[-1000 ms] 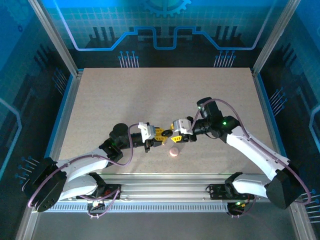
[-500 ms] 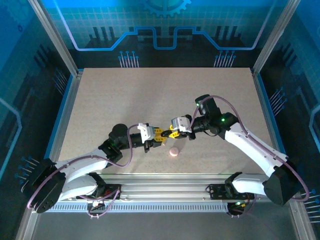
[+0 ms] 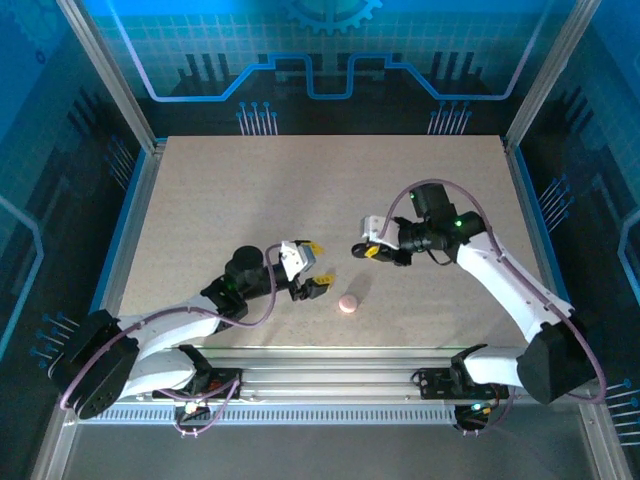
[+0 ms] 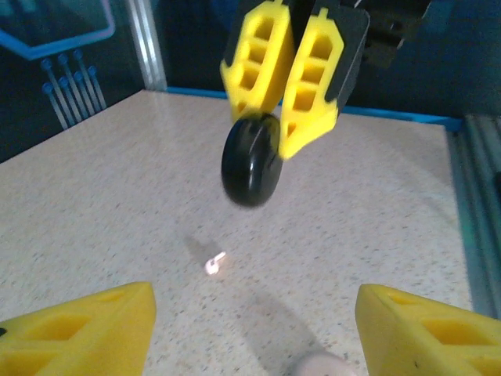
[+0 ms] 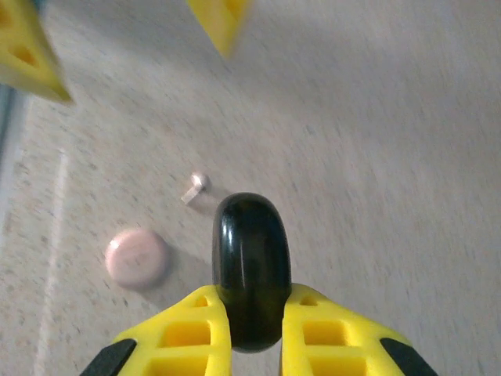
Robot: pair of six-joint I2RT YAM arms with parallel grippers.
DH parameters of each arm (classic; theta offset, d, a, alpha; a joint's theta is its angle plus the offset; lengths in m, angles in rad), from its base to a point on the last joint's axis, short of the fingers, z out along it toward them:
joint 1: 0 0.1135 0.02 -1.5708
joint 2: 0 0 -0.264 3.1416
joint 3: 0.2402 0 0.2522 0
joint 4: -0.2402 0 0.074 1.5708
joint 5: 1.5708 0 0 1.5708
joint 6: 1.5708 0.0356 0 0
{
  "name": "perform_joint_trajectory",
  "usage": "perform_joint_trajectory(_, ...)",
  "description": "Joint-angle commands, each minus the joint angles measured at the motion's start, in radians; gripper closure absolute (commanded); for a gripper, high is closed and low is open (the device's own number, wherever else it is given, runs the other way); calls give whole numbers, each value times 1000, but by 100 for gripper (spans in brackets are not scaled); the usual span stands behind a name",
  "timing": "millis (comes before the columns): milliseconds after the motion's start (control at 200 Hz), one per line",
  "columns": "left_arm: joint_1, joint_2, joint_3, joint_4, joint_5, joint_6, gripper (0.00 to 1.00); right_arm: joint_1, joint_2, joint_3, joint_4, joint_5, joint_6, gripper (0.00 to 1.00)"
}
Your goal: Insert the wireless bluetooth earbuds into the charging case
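1. Pale speckled table (image 3: 300,180): hard and flat. Anything dropped on it will likely bounce or skid.
2. right arm (image 3: 500,285): the right jaws are clamped on a glossy black pebble-shaped charging case (image 5: 250,266), held edge-on and clear of the table. The pinch sits on a curved, slick rim with most of the body hanging out past the tips. Risk: the case squirts out under squeeze or twists in the grip.
3. left arm (image 3: 180,325): the left jaws stand apart and empty, well above the table, facing the held case. Risk: the two arms are near each other, so a careless reach could bump the case loose.
4. The black case looks shut, with no open socket in sight. Risk: nothing can go in until the lid is up, and prying at it could pull it from the pinch.
5. Round pale pink case (image 3: 347,303): lies on the table near the bud. Risk: it gets nudged during a pick.
6. Tiny pale pink-white earbud with a short stem (image 5: 193,186): lies loose on the table below the held case. It is smaller than a finger tip, so closing jaws may flick it away or miss. Its colour suggests it pairs with the pink case, not the black.
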Motion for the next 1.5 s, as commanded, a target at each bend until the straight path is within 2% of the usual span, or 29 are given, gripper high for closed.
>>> perform_joint_trajectory(0,-3,25,57,-57,-98,-10,32,-78,43,64,-104,91,97,89)
perform_joint_trajectory(250,-4,98,154,-184,-191,-8,32,-221,179,116,-146,184,155,88)
perform_joint_trajectory(570,-3,194,249,-254,-197,-25,32,-341,451,278,-256,247,161,88)
perform_joint_trajectory(895,-1,269,321,-299,-200,-25,32,-390,651,445,-357,285,124,88)
perform_joint_trajectory(1341,-1,326,377,-312,-201,-35,32,-428,810,568,-442,209,66,84)
perform_joint_trajectory(1496,0,338,385,-308,-209,-43,32,-438,858,622,-472,205,79,76)
